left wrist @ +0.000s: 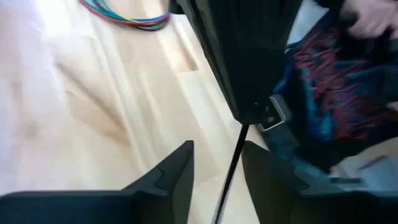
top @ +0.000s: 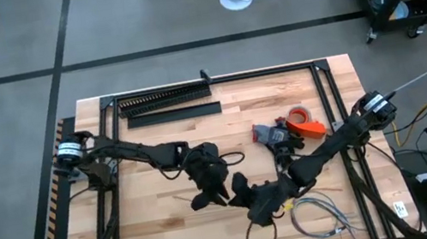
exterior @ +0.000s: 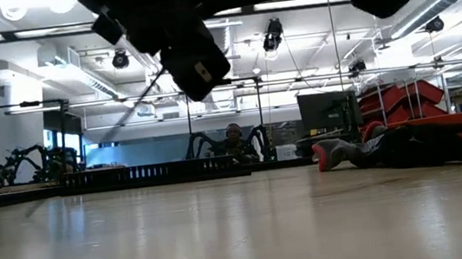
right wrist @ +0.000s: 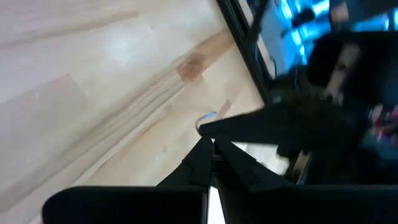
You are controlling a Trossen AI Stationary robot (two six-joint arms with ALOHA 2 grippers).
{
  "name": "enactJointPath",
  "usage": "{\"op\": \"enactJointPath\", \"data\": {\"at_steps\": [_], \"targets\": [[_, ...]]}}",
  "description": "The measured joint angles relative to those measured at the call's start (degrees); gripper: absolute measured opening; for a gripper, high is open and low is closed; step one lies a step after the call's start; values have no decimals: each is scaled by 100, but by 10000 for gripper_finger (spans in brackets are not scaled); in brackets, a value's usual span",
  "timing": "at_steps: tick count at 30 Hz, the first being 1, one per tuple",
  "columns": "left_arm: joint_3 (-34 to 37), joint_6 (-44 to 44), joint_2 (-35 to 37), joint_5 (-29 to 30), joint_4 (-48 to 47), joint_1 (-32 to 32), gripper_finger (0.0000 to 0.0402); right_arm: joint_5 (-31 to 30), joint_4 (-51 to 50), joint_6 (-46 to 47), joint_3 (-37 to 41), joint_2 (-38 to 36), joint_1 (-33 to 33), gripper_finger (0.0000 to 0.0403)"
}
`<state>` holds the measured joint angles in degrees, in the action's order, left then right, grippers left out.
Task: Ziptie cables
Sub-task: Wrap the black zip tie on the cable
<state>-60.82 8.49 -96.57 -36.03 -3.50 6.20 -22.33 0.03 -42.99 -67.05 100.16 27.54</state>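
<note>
Wooden table [top: 163, 232] seen from above, 2 dark arms meeting near the front middle, left gripper [top: 212, 191] just beside right gripper [top: 248, 194], pale-grey cables [top: 320, 213] looped by the front right corner, black comb-toothed duct [top: 165, 100] along the back edge, orange tape roll [top: 300, 115] right of centre
</note>
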Motion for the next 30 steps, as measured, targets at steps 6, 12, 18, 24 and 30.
{"op": "enactJointPath", "data": {"at_steps": [6,12,18,24,30], "targets": [[21,-202,100,351,-46,187,149,-168,-165,912,-37,-82,-82,0],[24,-186,2,407,136,179,140,-102,-185,788,-33,-111,-78,0],[24,-119,2,64,187,186,93,27,-324,748,-26,-111,-80,0],[24,-57,2,105,185,179,34,27,-309,677,-26,-111,-82,0],[24,96,2,103,178,179,4,35,-312,633,-26,-111,-82,0]]}}
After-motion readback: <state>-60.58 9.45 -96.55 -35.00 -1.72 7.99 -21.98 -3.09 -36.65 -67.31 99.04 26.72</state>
